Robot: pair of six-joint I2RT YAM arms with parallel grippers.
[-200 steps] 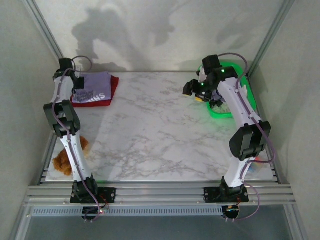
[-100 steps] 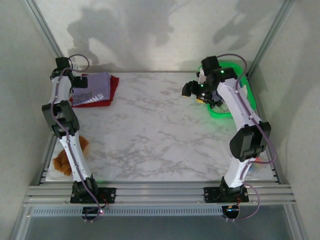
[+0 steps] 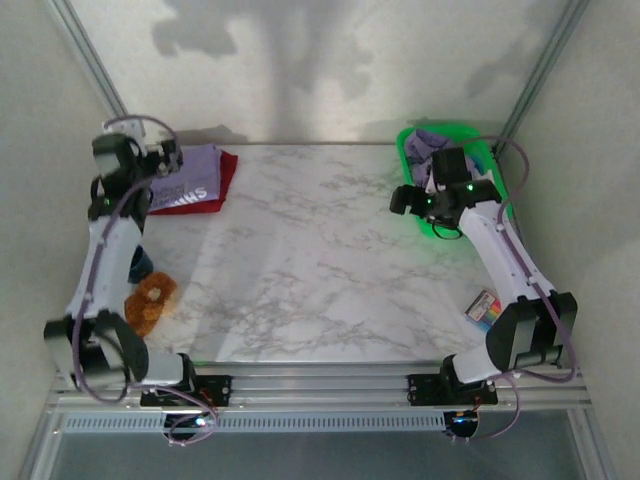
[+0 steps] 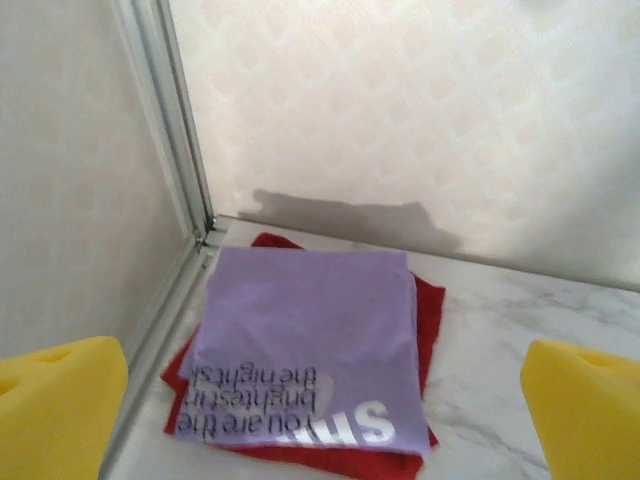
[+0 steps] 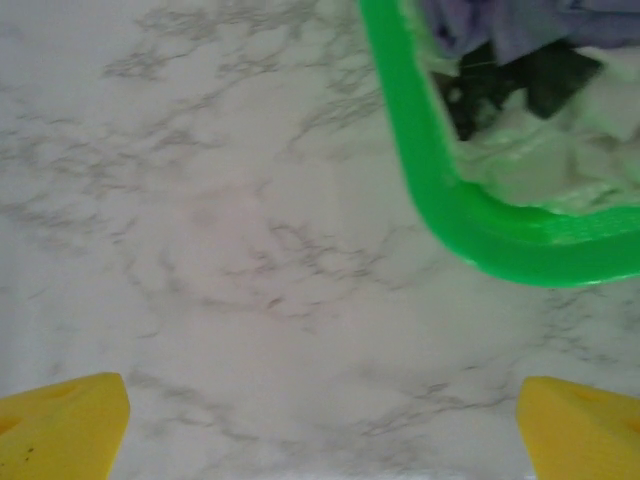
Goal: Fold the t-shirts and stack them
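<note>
Left pincer: open and holding nothing. In the left wrist view its yellow pads sit far apart at the two lower corners. It hangs above the counter at the far-left corner, just beside the stack.

Stack: a lavender shirt, folded, lies flat on top of a red shirt. In the left wrist view the lavender shirt carries white lettering along its near edge, and the red shirt shows as a border on the near, right and far sides. The stack touches the counter close to the corner post.

Right pincer: open and holding nothing. It is above bare counter, just left of the green bin. In the right wrist view the bin rim curves across the upper right.

Bin contents: crumpled purple cloth, unfolded, also seen at the top of the right wrist view, with dark fabric beside it.

Other items: an orange object at the left edge, and a small colourful box at the right edge.
</note>
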